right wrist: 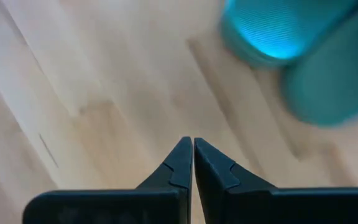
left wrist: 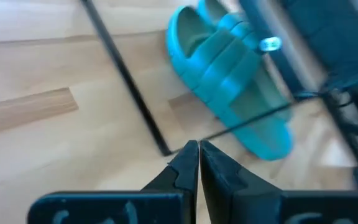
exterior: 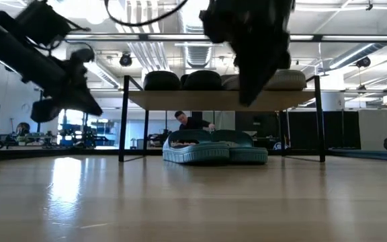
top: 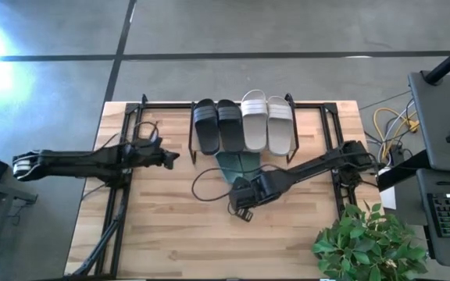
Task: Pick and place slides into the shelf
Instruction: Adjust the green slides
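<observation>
- Right gripper (top: 244, 204), fingers together, empty, above the butcher-block tabletop (top: 178, 234); teal slides (exterior: 215, 149) just ahead, under the shelf (exterior: 220, 99).
- Left gripper (top: 172, 158) pinched together too, beside the shelf.
- Black pair (top: 216, 123) and white pair (top: 267, 121) on top.
- Person (exterior: 192, 122) in workshop behind.

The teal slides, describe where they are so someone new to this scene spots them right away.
Find the low black-framed shelf at the table's far edge, with black slides and white slides lined up on top. The teal slides sit on the tabletop under it, the only coloured pair and the only one not on the board.
</observation>
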